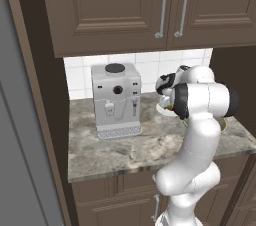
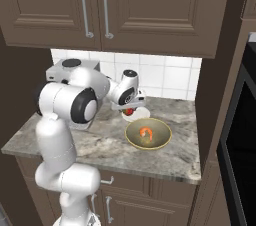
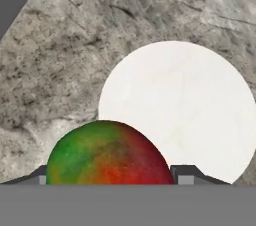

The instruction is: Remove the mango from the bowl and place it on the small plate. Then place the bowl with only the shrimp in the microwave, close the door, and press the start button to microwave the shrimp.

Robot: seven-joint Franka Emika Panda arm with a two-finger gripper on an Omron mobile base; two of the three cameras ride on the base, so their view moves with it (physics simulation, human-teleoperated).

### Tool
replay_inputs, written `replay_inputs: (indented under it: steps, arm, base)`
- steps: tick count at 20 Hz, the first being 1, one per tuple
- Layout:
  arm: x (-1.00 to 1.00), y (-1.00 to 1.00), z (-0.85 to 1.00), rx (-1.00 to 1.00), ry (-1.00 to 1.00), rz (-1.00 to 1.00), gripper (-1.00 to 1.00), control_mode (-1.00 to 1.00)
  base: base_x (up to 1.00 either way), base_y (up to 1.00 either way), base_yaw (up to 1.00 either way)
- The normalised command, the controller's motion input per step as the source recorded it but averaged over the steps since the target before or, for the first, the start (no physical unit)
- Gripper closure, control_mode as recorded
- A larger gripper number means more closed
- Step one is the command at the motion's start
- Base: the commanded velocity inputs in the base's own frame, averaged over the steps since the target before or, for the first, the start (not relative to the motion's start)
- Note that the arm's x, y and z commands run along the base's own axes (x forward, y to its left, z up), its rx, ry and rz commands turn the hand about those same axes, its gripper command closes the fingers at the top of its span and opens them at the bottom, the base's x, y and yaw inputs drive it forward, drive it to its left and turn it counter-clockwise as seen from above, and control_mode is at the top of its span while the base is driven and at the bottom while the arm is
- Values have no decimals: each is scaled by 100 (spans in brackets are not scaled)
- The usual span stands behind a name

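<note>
My gripper point(image 2: 131, 109) is shut on the mango point(image 3: 110, 155), a rounded red and green fruit held between the two dark fingertips point(image 3: 185, 174). It hangs just over the near edge of the small plate point(image 3: 185, 105), a white saucer on the stone counter. In the right base view the mango point(image 2: 129, 112) shows red under the hand, above the small plate point(image 2: 142, 115). The olive-yellow bowl point(image 2: 161, 141) sits just in front of the plate with the curled orange shrimp point(image 2: 146, 132) inside. The microwave point(image 2: 241, 140) shows as a dark front at the right edge.
A grey coffee machine point(image 1: 116, 100) stands at the back left of the counter point(image 1: 115, 150). Brown wall cabinets point(image 2: 125, 5) hang overhead, and a tall brown panel point(image 2: 215, 85) separates the counter from the microwave.
</note>
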Motion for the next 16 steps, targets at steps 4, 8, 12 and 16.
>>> replay_inputs:
  steps: [4,8,12,16]
  arm:
    - [34,-19,-23,0,1,0,100,-100]
    - [36,0,-28,-1,5,0,100,-100]
    - [26,0,-31,-3,9,0,-100,-100]
    - [1,-1,-2,-2,1,0,-100,-100]
  base:
    - [0,0,0]
    - [0,0,0]
    - [0,0,0]
    - [0,0,0]
